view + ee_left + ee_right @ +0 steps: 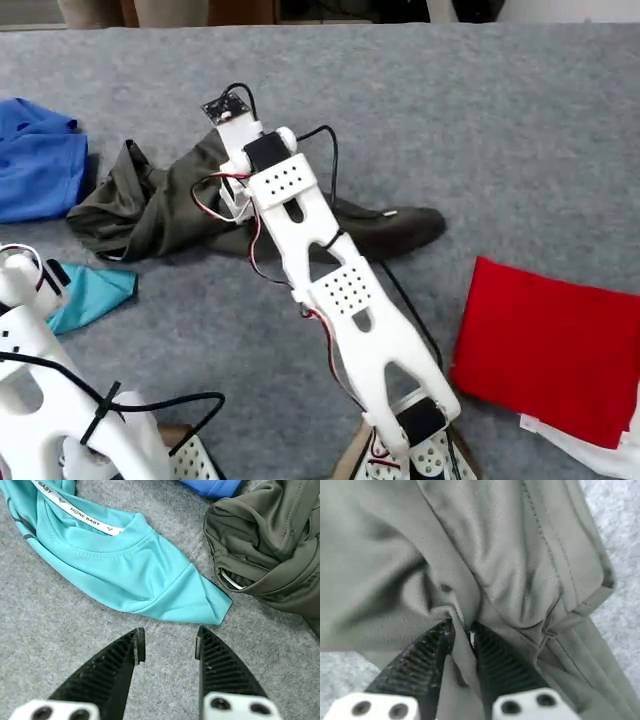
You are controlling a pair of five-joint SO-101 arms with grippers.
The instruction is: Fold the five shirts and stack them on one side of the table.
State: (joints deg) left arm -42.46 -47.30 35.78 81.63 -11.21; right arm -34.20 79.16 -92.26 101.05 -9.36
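**A:** So, what did we see of the right claw (462, 630)?

**B:** We saw it pinched shut on a fold of the olive shirt (150, 215), with cloth bunched between both jaws. Its arm (330, 270) stretched from the near edge out across the middle of the table (480, 120).

**A:** And how did that shirt lie?

**B:** We found it crumpled and unfolded, left of centre in the high view. 1 dark part of it trailed out to the right under the arm.

**A:** What about the left claw (167, 642)?

**B:** We noted it open, jaws apart, raised over bare table just beside a corner of the teal shirt (120, 565). As far as we could tell, it was not touching the cloth.

**A:** Where did we place the other shirts?

**B:** The teal shirt lay rumpled toward the table's left front, just beside the olive shirt. The blue shirt (40, 160) sat bunched at the left edge, farther back, and also near the olive shirt. At the right edge we counted 2 more. The red shirt (550, 345) was folded flat into a rectangle and lay on top of the white shirt (590, 450). We could see the white shirt's edge peeking out beneath it on the near side.
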